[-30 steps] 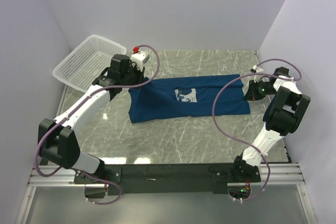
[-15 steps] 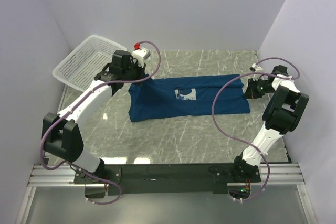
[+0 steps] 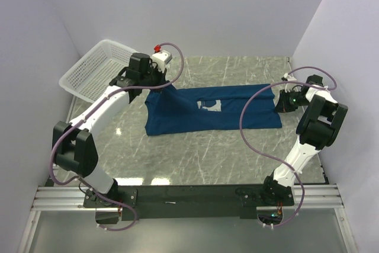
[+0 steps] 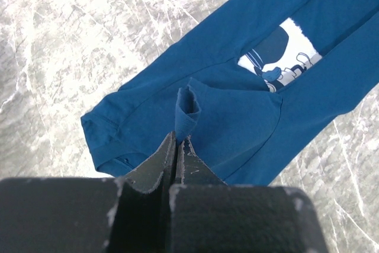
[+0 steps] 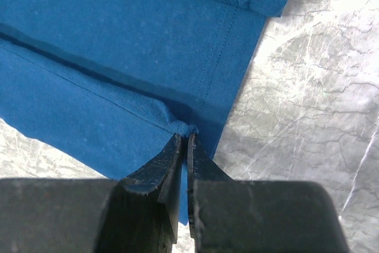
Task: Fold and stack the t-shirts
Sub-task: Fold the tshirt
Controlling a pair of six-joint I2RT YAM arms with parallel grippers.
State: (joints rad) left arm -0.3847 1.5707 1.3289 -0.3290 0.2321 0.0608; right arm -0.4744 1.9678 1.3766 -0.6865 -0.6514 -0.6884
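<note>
The dark blue t-shirt lies across the middle of the marble-patterned table, stretched lengthwise between the two arms. It is held at both ends, and its near edge rests on the table. The pale chest print faces upward and is partly covered by a fold of blue fabric running along the garment.

The left gripper is positioned at the left end of the t-shirt. Its jaws are closed tight on a small pinched tab of blue cloth, which stands up between the tips. Beneath it, the left end of the t-shirt lies rumpled, with a hem visible at the corner.

The right gripper is positioned at the right end. Its jaws are closed narrow on a bunched point of fabric beside a stitched hem. The pinched layer appears to be a single fold, though the wrist view is too close to confirm this. Bare table shows to the right of the hem.

A white mesh basket stands at the far left against the wall, apart from the t-shirt.
</note>
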